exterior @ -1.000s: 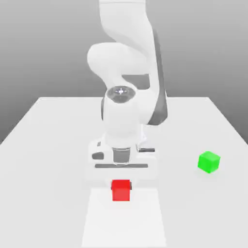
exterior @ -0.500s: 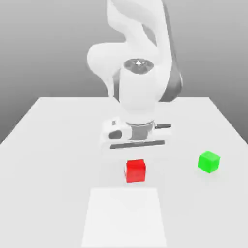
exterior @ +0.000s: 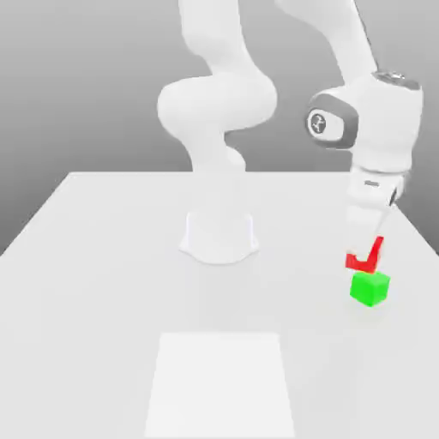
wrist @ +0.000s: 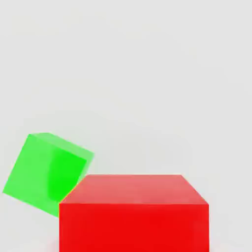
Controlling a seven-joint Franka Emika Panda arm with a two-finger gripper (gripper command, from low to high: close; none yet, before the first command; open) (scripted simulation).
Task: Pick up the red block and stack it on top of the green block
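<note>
The claw (exterior: 365,255), closed on the red block (exterior: 361,265), carries it near the green block (exterior: 369,289), which sits on the table (exterior: 103,291). Stacking is in hand; the next move appears to call for centring red over green, then lowering.

"How many matte cubes are there?"
"Two: one bright red cube with plain faces (wrist: 134,226) and one bright green cube with plain faces (exterior: 369,289)."
"And robot arms?"
"One, white and jointed (exterior: 214,111)."
"Flat white rectangles?"
"One, pale (exterior: 219,381)."
</note>
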